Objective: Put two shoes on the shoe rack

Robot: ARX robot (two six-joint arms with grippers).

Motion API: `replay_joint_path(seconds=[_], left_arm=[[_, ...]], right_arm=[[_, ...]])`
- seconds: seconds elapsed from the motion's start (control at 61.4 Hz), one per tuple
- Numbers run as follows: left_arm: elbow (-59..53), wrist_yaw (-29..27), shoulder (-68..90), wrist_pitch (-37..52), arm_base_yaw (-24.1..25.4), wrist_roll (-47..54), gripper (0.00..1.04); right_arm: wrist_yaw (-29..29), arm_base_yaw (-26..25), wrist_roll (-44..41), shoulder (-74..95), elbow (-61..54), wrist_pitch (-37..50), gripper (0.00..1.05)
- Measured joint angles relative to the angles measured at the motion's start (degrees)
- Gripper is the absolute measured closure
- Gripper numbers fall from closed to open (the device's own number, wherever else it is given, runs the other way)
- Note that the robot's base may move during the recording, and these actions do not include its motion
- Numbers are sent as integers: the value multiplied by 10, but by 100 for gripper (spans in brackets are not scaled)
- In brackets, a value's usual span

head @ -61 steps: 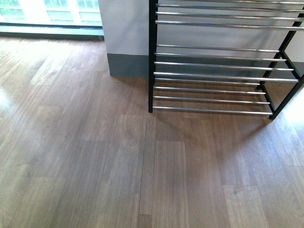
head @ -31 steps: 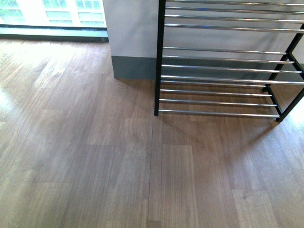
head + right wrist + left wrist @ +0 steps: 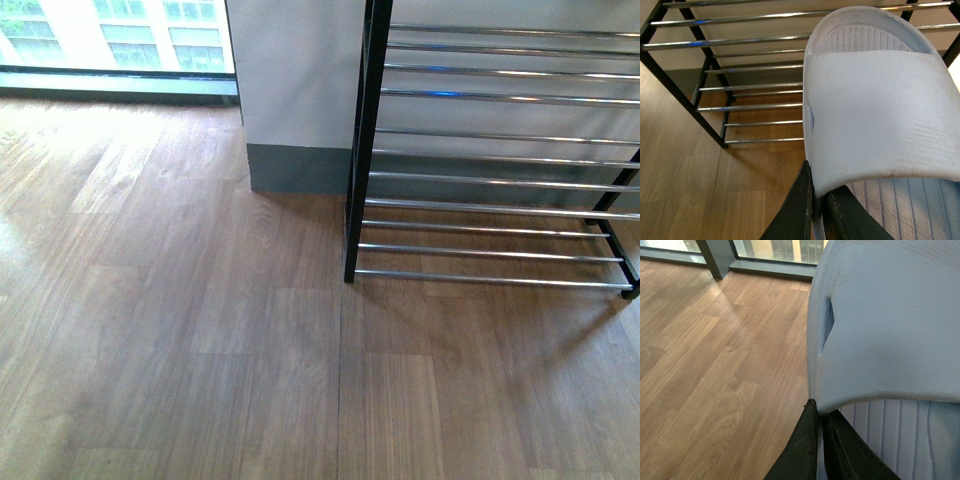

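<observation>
While hanging by one side edge only, right slide [image 3: 875, 115]: hovering just in front of the shoe rack [image 3: 358, 200], toe pointing at its chrome bars [image 3: 740, 40].
Right gripper [image 3: 819, 187]: pinching that edge, fingers squeezed together on it.
Left slide [image 3: 880, 330]: dangling somewhere off the shoe rack, which is not showing beside it.
Left gripper [image 3: 819, 412]: clamping its edge likewise.
Risk: probably slipping from so thin a pinch, or tipping through between the bars.

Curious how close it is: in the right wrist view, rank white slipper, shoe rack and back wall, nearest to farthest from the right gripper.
1. The white slipper, clamped in the right gripper.
2. The shoe rack, ahead.
3. The wall, behind the rack.
</observation>
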Motion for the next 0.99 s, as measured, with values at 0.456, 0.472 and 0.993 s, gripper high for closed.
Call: replay_joint_path(seconds=[0.456,0.472,0.993], left_arm=[[0,0,1,0,0,0,103],[0,-1,1,0,0,0,103],[0,0,1,0,0,0,103]], right_arm=[[0,0,0,0,0,0,103],[0,0,0,0,0,0,103],[0,0,0,0,0,0,103]])
